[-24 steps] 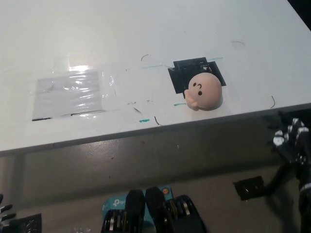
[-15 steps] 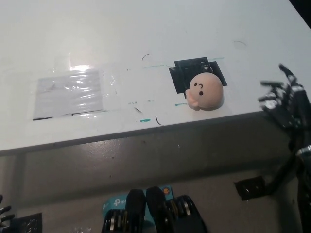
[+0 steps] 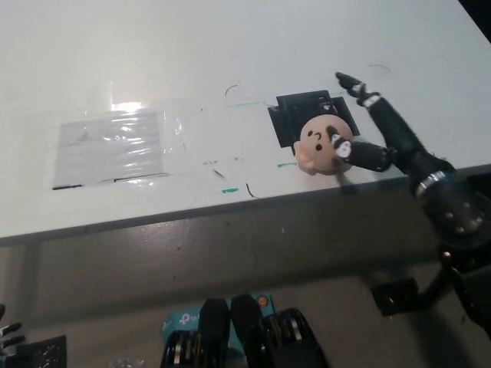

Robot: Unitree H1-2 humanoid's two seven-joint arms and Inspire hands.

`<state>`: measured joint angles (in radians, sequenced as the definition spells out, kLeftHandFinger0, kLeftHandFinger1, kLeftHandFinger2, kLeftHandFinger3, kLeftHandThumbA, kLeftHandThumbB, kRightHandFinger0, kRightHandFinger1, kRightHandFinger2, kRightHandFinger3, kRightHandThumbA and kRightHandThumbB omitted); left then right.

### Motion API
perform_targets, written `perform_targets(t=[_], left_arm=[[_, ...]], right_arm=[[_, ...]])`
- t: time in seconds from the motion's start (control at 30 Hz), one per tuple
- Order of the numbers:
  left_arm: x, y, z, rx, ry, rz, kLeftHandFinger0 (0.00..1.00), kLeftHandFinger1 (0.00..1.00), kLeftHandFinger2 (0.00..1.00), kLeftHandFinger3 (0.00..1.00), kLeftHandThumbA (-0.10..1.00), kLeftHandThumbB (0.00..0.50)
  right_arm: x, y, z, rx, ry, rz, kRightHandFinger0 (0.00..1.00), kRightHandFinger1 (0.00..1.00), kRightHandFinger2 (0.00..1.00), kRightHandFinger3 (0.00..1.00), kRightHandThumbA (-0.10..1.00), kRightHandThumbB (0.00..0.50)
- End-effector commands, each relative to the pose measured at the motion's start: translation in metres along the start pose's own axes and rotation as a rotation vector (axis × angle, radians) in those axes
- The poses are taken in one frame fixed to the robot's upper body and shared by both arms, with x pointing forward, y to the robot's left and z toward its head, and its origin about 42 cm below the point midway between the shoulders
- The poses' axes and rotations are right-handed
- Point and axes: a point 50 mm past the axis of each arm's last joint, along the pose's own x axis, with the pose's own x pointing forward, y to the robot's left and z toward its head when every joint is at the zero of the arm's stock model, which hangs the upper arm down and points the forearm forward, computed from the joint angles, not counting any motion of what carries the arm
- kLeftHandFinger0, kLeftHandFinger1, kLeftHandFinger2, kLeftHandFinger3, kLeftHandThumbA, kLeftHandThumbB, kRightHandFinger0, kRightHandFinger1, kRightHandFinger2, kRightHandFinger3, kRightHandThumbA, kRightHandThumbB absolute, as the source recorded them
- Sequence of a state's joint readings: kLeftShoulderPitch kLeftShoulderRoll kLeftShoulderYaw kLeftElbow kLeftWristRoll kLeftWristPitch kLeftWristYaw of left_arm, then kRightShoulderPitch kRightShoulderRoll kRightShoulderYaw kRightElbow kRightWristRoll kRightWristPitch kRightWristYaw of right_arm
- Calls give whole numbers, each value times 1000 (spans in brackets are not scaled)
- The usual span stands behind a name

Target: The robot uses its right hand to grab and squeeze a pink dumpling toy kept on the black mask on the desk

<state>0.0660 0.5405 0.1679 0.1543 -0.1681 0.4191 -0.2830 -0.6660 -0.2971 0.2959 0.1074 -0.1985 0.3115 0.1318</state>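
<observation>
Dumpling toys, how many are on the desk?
1. The pink dumpling toy sits on the black mask near the desk's front edge, with the right hand reaching over it.

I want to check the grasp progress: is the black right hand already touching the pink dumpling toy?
Not touching yet. In the head view, the right hand has one finger hovering above the pink dumpling toy; the fingers are spread, not closed.

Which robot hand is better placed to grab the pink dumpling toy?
Right. The black right robot hand is open above the pink dumpling toy on the black mask, while the black left robot hand sits low at the frame's corner.
</observation>
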Motion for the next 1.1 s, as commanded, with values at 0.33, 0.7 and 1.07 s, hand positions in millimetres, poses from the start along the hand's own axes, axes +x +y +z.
perform_targets(t=[0.33, 0.7, 1.07], left_arm=[[-4, 9, 14, 30, -22, -7, 678, 791, 870, 940, 1000, 79], [-3, 8, 15, 28, -23, -14, 679, 785, 886, 944, 1000, 70], [2, 10, 17, 23, -41, -20, 640, 761, 870, 892, 1000, 88]], right_arm=[[63, 18, 10, -208, 22, -62, 1000, 1000, 1000, 1000, 581, 489], [81, 22, -41, -298, 103, -96, 1000, 1000, 1000, 1000, 526, 454], [74, 46, -74, -292, 227, 133, 1000, 1000, 1000, 1000, 325, 346]])
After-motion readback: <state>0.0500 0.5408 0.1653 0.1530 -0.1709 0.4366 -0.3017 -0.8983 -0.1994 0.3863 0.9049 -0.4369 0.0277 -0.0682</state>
